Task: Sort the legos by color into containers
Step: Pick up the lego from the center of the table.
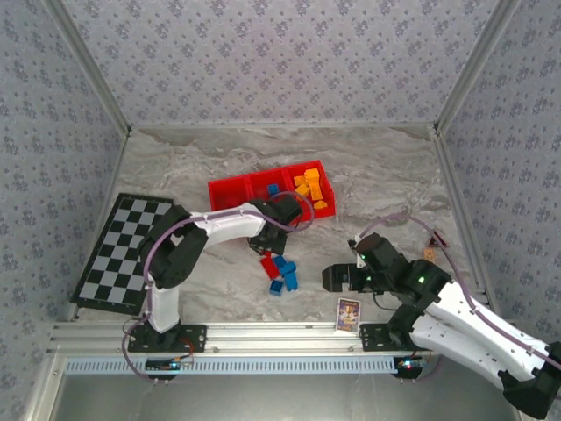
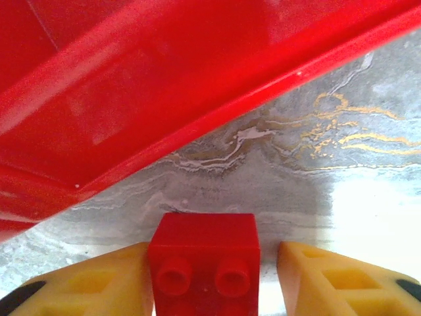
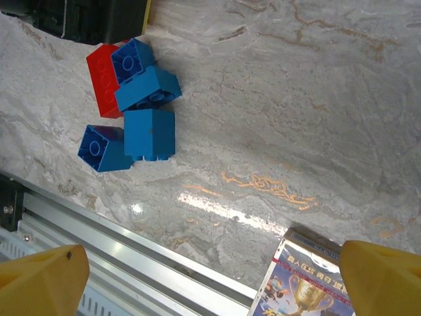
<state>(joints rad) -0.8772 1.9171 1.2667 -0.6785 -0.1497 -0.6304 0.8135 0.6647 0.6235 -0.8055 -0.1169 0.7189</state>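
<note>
A red lego [image 2: 204,253] lies on the marble between my left gripper's [image 2: 210,263] yellow fingers. The left finger [image 2: 99,280] touches it; a narrow gap remains at the right finger [image 2: 329,276]. The red tray's wall [image 2: 164,85] rises just beyond. From above, the left gripper [image 1: 266,244] sits just in front of the tray [image 1: 230,191], whose middle container holds a blue lego [image 1: 273,189] and right container several orange ones [image 1: 308,186]. A loose cluster of blue legos [image 3: 148,128] and a red one [image 3: 102,82] lies nearby. My right gripper [image 3: 210,280] stands open over bare table.
A small picture card [image 3: 309,283] lies by the front rail [image 3: 99,237], under the right gripper [image 1: 337,278]. A black-and-white checkered board [image 1: 123,250] lies at the left. Patterned walls enclose the table on three sides.
</note>
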